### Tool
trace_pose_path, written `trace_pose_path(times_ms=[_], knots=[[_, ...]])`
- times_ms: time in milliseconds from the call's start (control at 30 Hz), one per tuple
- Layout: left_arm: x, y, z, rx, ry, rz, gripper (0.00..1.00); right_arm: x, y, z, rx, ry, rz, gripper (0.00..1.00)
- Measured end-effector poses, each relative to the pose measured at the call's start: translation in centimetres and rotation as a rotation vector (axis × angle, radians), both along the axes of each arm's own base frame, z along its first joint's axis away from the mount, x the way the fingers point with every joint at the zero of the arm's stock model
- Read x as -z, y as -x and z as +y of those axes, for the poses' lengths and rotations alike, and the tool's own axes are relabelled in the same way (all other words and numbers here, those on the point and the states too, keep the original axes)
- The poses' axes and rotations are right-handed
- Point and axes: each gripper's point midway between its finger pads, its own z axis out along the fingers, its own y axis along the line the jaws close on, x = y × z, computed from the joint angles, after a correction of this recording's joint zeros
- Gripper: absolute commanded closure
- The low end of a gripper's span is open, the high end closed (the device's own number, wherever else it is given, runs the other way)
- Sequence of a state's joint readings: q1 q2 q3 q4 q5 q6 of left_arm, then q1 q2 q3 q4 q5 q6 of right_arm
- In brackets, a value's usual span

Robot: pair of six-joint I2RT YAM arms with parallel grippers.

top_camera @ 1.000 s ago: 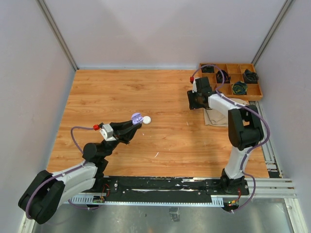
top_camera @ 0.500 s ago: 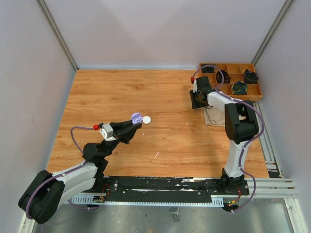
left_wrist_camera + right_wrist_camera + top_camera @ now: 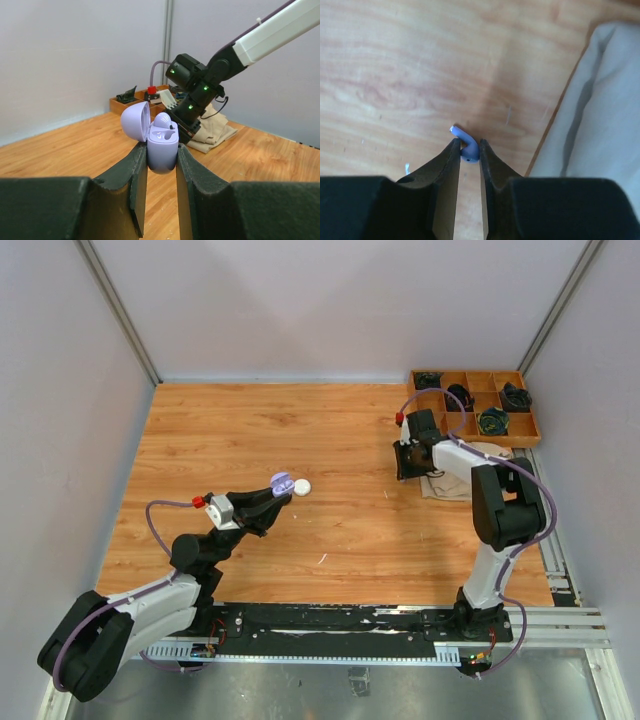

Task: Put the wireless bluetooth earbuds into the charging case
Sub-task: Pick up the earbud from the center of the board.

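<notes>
My left gripper (image 3: 161, 155) is shut on a lilac charging case (image 3: 162, 145), lid open, with one lilac earbud (image 3: 162, 120) seated in it; the top view shows the case (image 3: 282, 484) held above the table's middle left. My right gripper (image 3: 468, 150) is still slightly open at a second lilac earbud (image 3: 466, 143) over the wood, beside a beige cloth (image 3: 600, 115). In the top view the right gripper (image 3: 408, 462) is at the cloth's left edge (image 3: 445, 485). A white round case (image 3: 302, 486) lies just right of the lilac case.
A wooden compartment tray (image 3: 480, 405) with dark cables stands at the back right. Grey walls close in the table on three sides. The right arm (image 3: 200, 90) shows in the left wrist view, beyond the case.
My right gripper has moved a little toward the near side, along the cloth's left edge. The left arm and the lilac case have not moved.
</notes>
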State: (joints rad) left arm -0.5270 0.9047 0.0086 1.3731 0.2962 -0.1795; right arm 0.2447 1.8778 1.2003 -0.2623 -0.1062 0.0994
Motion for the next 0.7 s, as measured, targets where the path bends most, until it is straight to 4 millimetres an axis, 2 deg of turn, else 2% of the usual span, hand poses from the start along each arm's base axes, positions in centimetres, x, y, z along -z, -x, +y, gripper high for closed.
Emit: trace_pose_path(times_ms=[133,267,467,700], knots=[[0.0,0.0,0.0,0.000,-0.001,0.001,1.00,0.1,2.7,0.6,-0.022,-0.007,0.035,0.77],[0.2,0.0,0.0,0.000,-0.004,0.006,1.00,0.2,5.4,2.1,-0.063,-0.016,0.063,0.75],[0.2,-0.1,0.0,0.001,-0.005,0.009,1.00,0.4,8.9,3.7,-0.110,-0.019,0.096,0.69],[0.3,-0.1,-0.1,0.001,-0.006,0.009,1.00,0.3,10.8,5.3,-0.149,-0.022,0.112,0.66]])
